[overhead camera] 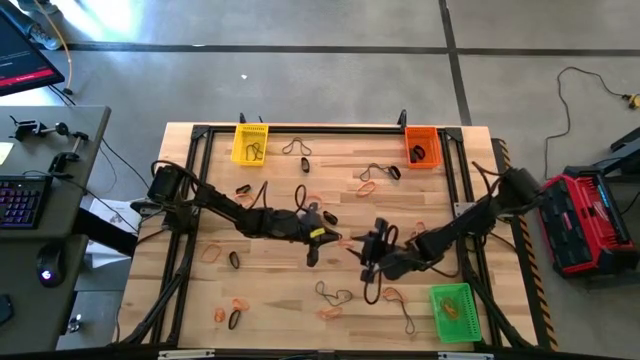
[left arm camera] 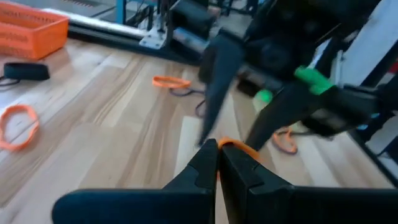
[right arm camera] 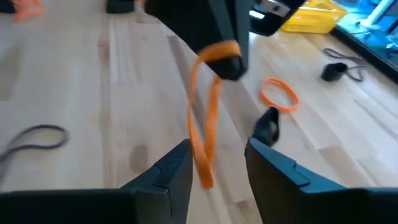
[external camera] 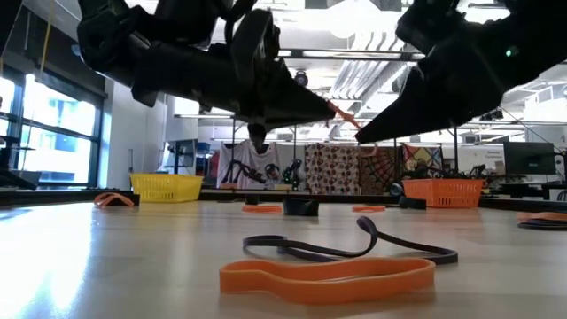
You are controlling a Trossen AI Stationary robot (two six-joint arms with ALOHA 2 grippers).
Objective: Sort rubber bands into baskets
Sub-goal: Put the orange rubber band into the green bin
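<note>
Mid-frame over counter (overhead camera: 270, 280): my left gripper (left arm camera: 217, 163) pinches orange band (right arm camera: 208, 118); right gripper (right arm camera: 217, 163) partly open around it. Baskets (overhead camera: 450, 310) nearly bare, many rubber bands (overhead camera: 225, 312) still scattered.

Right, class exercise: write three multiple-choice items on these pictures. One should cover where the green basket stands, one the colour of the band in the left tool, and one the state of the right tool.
1. The green basket stands:
A) on the left arm's side
B) on the right arm's side, near a corner
C) in the middle

2. The rubber band pinched by the left tool is:
A) black
B) olive-tan
C) orange

3. The right tool is:
A) shut on a black band
B) open, straddling the hanging band
C) shut on a basket rim

Answers:
1 B: the high view shows it near the corner by the right arm.
2 C: both wrist views show an orange loop.
3 B: its own wrist view shows it parted around the loop.
</note>
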